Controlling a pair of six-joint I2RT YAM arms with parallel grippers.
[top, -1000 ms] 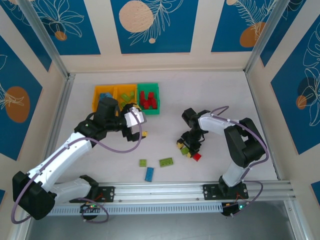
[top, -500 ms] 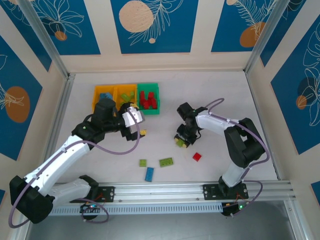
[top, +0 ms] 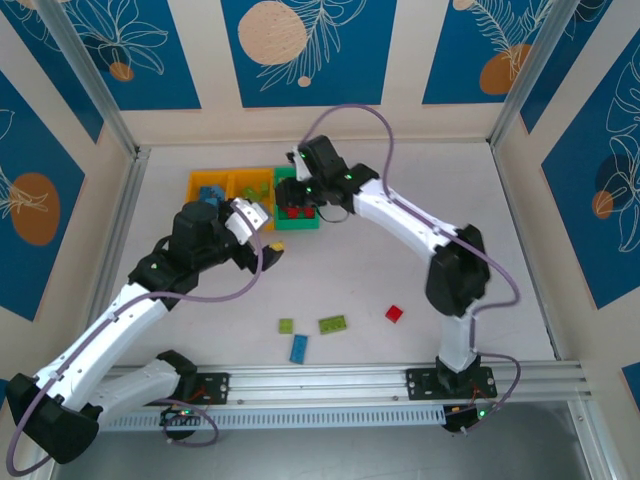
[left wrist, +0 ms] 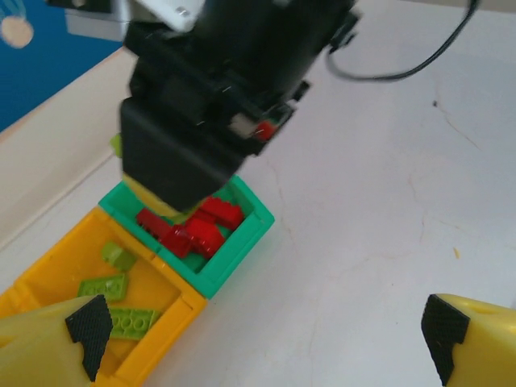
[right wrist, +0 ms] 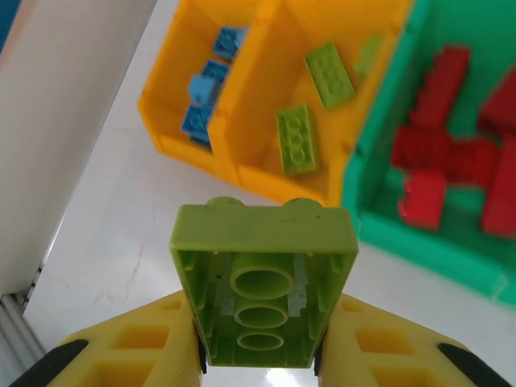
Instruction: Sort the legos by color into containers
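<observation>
My right gripper (right wrist: 260, 348) is shut on a lime green lego (right wrist: 264, 274), held with its hollow underside toward the camera. It hovers by the near edge of the three containers. The left orange bin (right wrist: 165, 121) holds blue legos (right wrist: 206, 89). The middle orange bin (right wrist: 266, 173) holds lime green legos (right wrist: 297, 137). The green bin (right wrist: 379, 234) holds red legos (right wrist: 439, 149). From above, the right gripper (top: 296, 192) hangs over the green bin (top: 300, 222). My left gripper (left wrist: 266, 355) is open and empty by the near edge of the bins.
Loose legos lie on the near table: a red one (top: 394, 314), two lime green ones (top: 286, 326) (top: 332, 324) and a blue one (top: 299, 348). The right arm's black wrist (left wrist: 210, 97) looms close above the bins in front of the left gripper.
The right arm swung from the table's middle right up to the bins, carrying the lime green lego and leaving a red one behind. The left gripper drew back slightly toward the left.
</observation>
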